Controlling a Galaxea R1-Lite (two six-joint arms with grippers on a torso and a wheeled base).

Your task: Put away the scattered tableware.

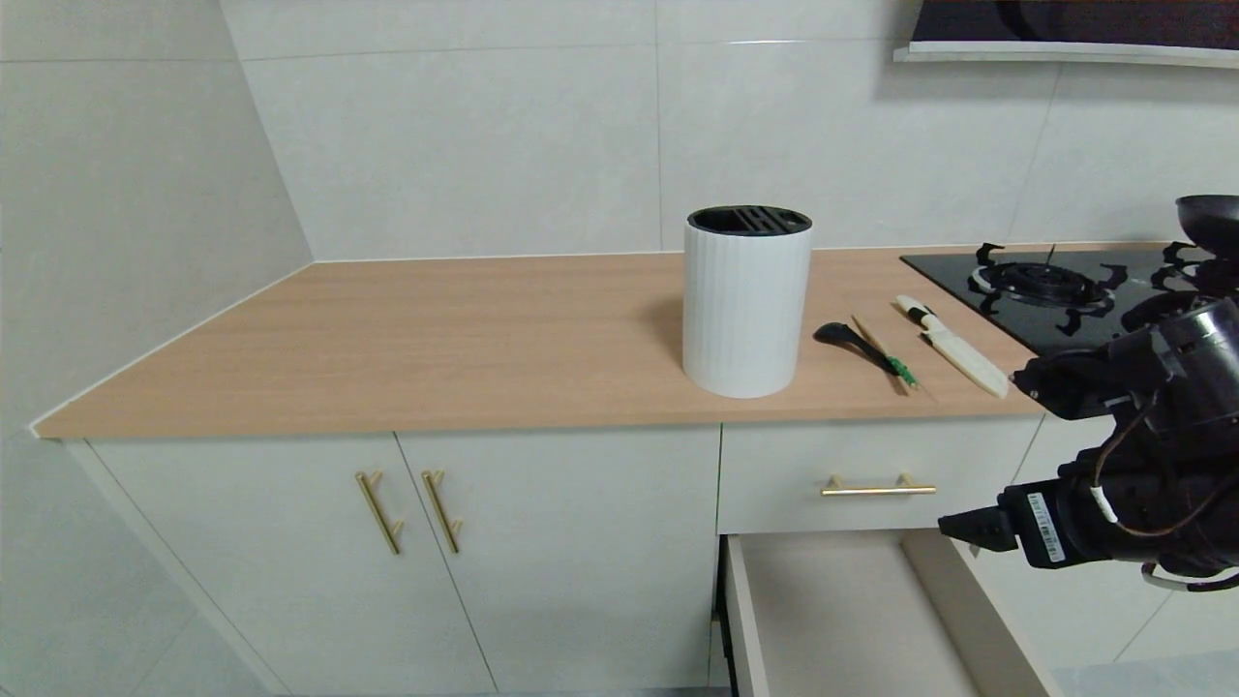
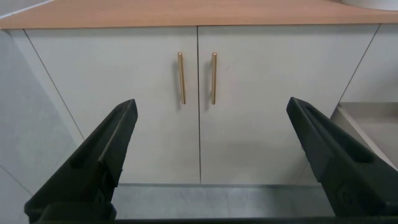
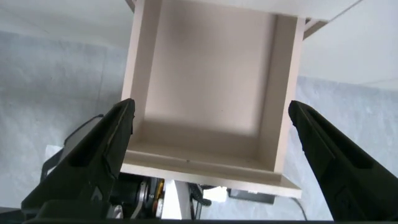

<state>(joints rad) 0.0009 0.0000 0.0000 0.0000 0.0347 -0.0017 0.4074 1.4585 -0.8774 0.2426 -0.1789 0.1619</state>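
Note:
On the wooden countertop [image 1: 436, 339] stands a white ribbed utensil holder [image 1: 745, 310] with a black slotted top. To its right lie a black spoon [image 1: 852, 344], a thin chopstick with a green end [image 1: 889, 356] and a white knife [image 1: 953, 347]. Below them an empty drawer [image 1: 740, 600] is pulled out. My right gripper [image 3: 211, 168] hangs open above that drawer [image 3: 286, 93], and it is at the head view's right edge [image 1: 973, 528]. My left gripper [image 2: 211, 168] is open and empty, low in front of the cabinet doors [image 2: 261, 106].
A black gas hob [image 1: 1045, 286] with a pot occupies the counter's right end. A shut drawer with a gold handle [image 1: 876, 487] sits above the open one. Two gold door handles [image 2: 181, 78] mark the double cabinet. Tiled walls close the back and left.

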